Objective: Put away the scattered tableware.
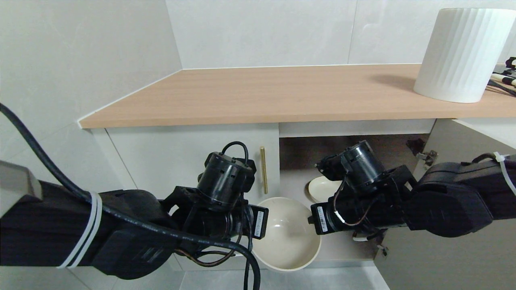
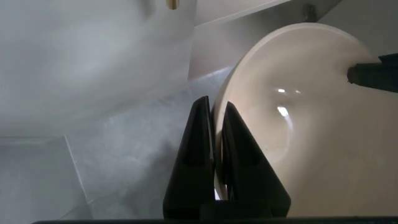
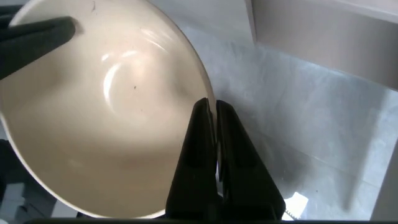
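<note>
A large cream bowl (image 1: 288, 235) hangs tilted in front of the open cabinet, held between both arms. My left gripper (image 1: 258, 225) is shut on the bowl's rim on the robot's left side; in the left wrist view its fingers (image 2: 200, 134) pinch the rim of the bowl (image 2: 298, 130). My right gripper (image 1: 316, 219) is shut on the opposite rim; in the right wrist view its fingers (image 3: 199, 134) clamp the edge of the bowl (image 3: 106, 124). A smaller cream dish (image 1: 321, 187) lies inside the cabinet behind the bowl.
The lower cabinet (image 1: 298, 177) stands open, its door (image 1: 447, 249) swung out to the right. The closed left door carries a brass handle (image 1: 263, 169). A white ribbed container (image 1: 463, 52) stands on the wooden counter (image 1: 258, 92). Grey floor tiles (image 1: 282, 280) lie below.
</note>
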{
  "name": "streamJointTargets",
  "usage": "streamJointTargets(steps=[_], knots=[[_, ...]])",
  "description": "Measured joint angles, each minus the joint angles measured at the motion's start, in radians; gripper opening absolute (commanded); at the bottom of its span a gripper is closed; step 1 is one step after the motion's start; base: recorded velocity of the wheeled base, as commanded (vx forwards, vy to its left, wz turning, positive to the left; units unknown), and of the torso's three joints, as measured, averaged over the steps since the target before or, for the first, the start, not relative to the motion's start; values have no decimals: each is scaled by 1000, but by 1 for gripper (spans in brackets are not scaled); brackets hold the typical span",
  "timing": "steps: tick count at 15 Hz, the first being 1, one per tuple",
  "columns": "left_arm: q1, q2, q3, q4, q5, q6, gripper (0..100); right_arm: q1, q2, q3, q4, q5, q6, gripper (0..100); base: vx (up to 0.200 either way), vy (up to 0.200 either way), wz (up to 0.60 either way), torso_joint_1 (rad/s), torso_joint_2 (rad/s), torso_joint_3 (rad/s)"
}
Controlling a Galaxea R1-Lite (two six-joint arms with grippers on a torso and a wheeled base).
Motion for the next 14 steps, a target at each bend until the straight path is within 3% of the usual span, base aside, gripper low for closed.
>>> streamJointTargets(steps=[3,4,10,14], knots=[[0,1,2,1,0,1,0,0,-1,1,2,-2,0,0,0,0,0,0,0,0],[0,1,3,1,0,1,100,0,-1,1,2,-4,0,0,0,0,0,0,0,0],[16,-10,2,1,14,-3,100,-20,1,10,3,-71,2,0,0,0,0,0,0,0],[29,-33,0,1,19,-3,100,-143,14,20,7,-107,0,0,0,0,0,0,0,0]])
